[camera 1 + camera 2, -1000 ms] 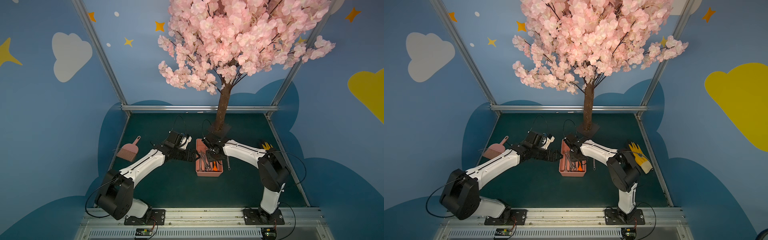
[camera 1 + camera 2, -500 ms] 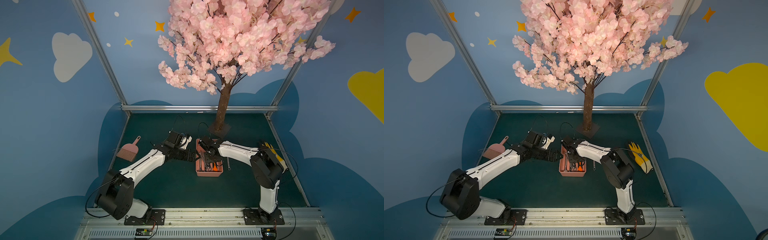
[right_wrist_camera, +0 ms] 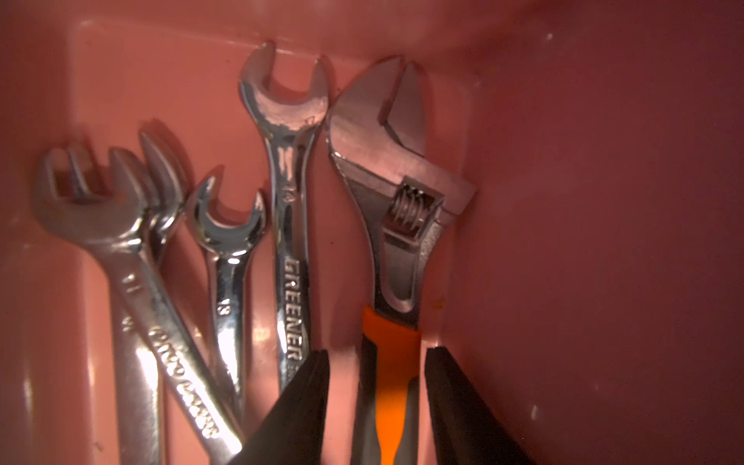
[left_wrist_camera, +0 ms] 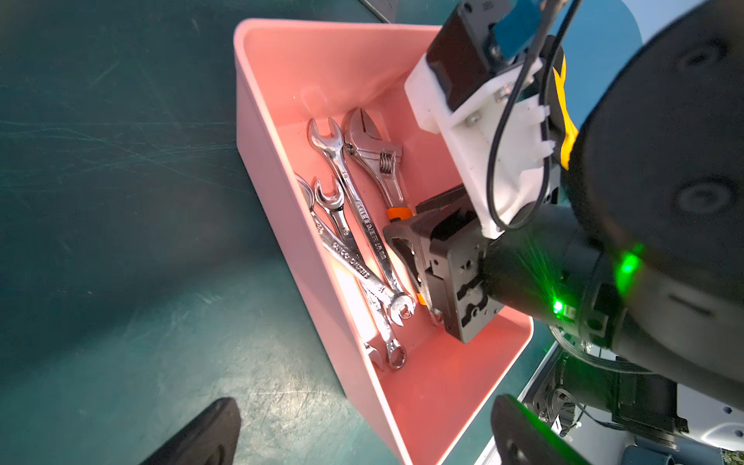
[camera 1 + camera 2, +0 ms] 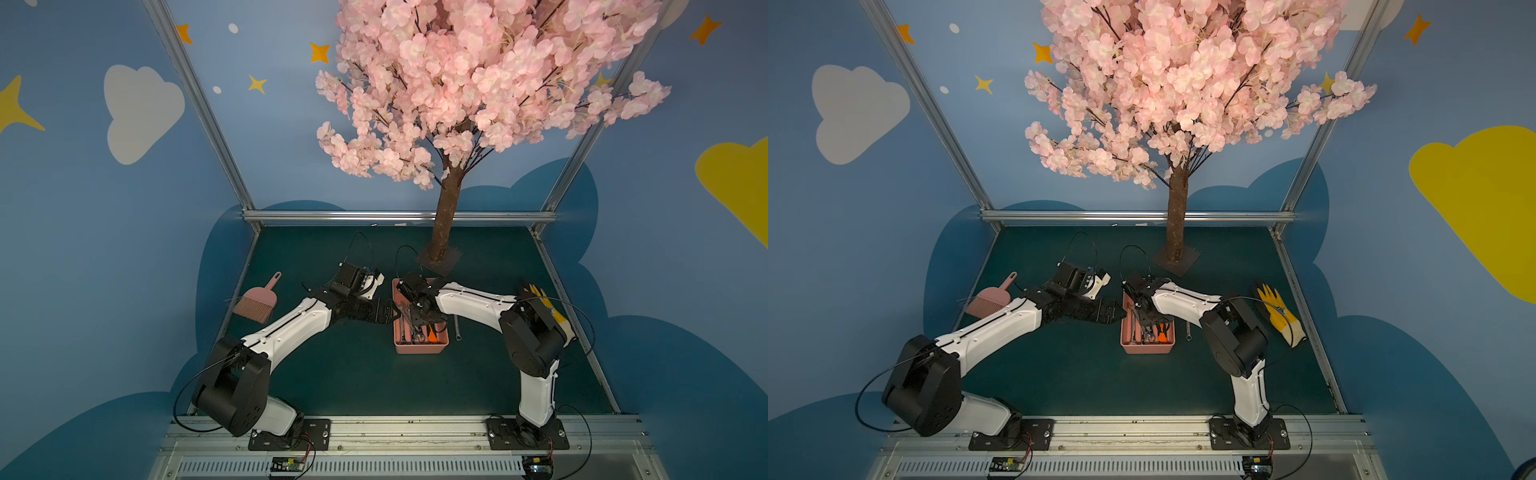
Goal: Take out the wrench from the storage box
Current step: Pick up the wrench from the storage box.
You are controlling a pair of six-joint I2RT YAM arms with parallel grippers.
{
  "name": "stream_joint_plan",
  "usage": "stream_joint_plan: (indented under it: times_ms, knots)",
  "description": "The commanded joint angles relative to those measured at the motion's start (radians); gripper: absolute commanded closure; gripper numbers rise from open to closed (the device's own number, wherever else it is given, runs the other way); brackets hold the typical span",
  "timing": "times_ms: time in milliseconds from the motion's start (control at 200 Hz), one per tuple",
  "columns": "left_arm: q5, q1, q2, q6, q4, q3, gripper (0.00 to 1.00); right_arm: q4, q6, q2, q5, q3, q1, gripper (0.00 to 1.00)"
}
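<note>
**Change recorded:** the right arm has been swung in at the elbow and its wrist lowered, so the right gripper (image 3: 376, 356) is now sunk inside the storage box (image 5: 419, 348). A yellow glove (image 5: 1281, 318) at 3 o'clock on the counter (image 5: 353, 374), half covered by that elbow a second ago, is now uncovered. The left arm has not been shifted.

1. **Storage box:** set at the counter's centre, long axis from 12 to 6 o'clock.
2. **Adjustable wrench** (image 3: 386, 193): laid inside the box along its 3 o'clock wall, head toward 12 o'clock, orange-and-black handle toward 6.
3. **Right gripper:** half spread, jaws placed either side of that handle just behind the head. A strip of box floor is seen between one finger and the handle, so nothing is clasped yet.
4. **Left gripper** (image 5: 384, 312): spread to its widest and empty, held just beside the box's 9 o'clock wall. Contact cannot be told.
5. **Combination wrenches** (image 4: 364, 225): several, chromed, heaped on the 9 o'clock side of the box floor.
6. **Slim metal tool** (image 5: 457, 328): seemingly a wrench, lying on the counter just outside the 3 o'clock wall.

**Assessment:** the approach is judged complete, with closing and lifting still to be done. Little room is left between handle and wall.
</note>
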Motion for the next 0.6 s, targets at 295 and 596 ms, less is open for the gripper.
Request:
stream_joint_plan:
  times_ms: [295,596]
  knots:
    - [0.018,0.002,0.033,0.030,-0.013,0.013,0.00,-0.051,0.028,0.061,-0.040,-0.014,-0.029,0.54]
    - [0.022,0.003,0.046,0.034,-0.010,0.011,0.00,0.001,0.023,0.061,-0.092,-0.023,-0.034,0.67]
